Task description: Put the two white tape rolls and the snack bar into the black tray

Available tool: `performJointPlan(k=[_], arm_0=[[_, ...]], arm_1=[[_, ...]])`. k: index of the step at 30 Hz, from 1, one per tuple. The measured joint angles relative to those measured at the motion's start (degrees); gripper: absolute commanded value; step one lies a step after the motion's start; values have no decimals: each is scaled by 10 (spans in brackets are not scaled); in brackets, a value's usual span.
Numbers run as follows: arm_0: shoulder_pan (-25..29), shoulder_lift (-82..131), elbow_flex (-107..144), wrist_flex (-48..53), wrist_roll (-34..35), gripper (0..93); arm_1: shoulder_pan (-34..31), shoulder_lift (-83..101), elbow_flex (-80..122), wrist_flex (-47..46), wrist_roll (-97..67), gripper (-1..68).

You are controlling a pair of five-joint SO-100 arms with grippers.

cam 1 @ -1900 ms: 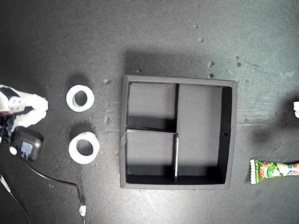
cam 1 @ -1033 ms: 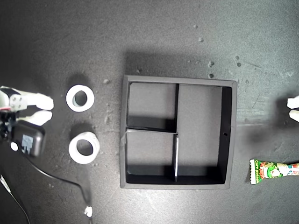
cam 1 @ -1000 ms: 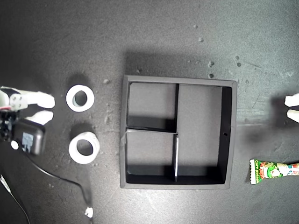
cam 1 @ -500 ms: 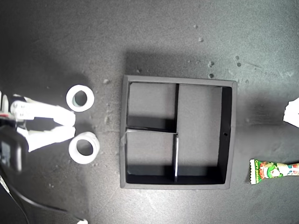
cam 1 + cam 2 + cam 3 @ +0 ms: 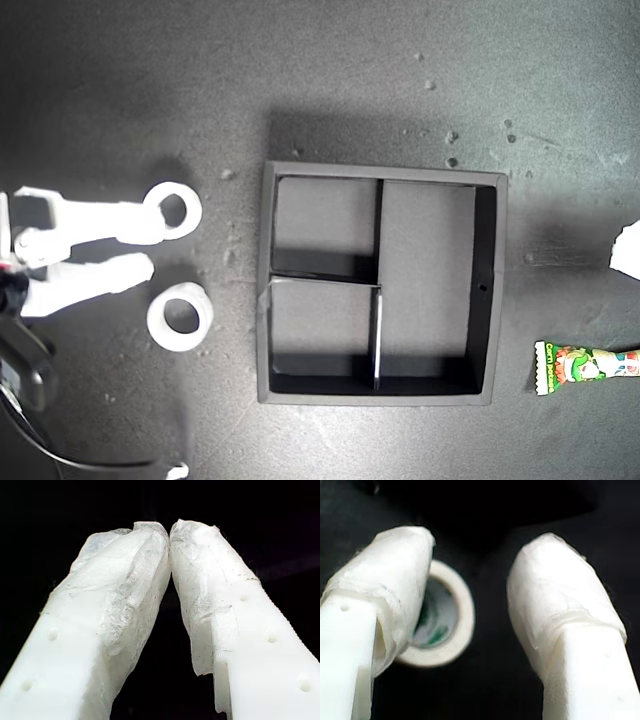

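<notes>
Since half a second ago the second gripper (image 5: pixel 150 245) has reached farther from the exterior view's left, one finger now lying over the upper tape roll (image 5: pixel 178 209), jaws spread wide with nothing held. That suggests a grasp on this roll is about to begin. The lower tape roll (image 5: pixel 180 316) lies just beside the other finger. The first gripper (image 5: pixel 170 530) has its tips pressed together, empty. The black tray (image 5: pixel 385 171) holds nothing; the snack bar (image 5: pixel 588 366) lies near the exterior view's right edge.
</notes>
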Motion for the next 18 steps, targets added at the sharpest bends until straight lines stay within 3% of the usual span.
performJointPlan(k=[18], arm_0=[[-11, -404, -141, -41, 25, 162]], arm_1=[[-15, 0, 3, 40, 16, -3]])
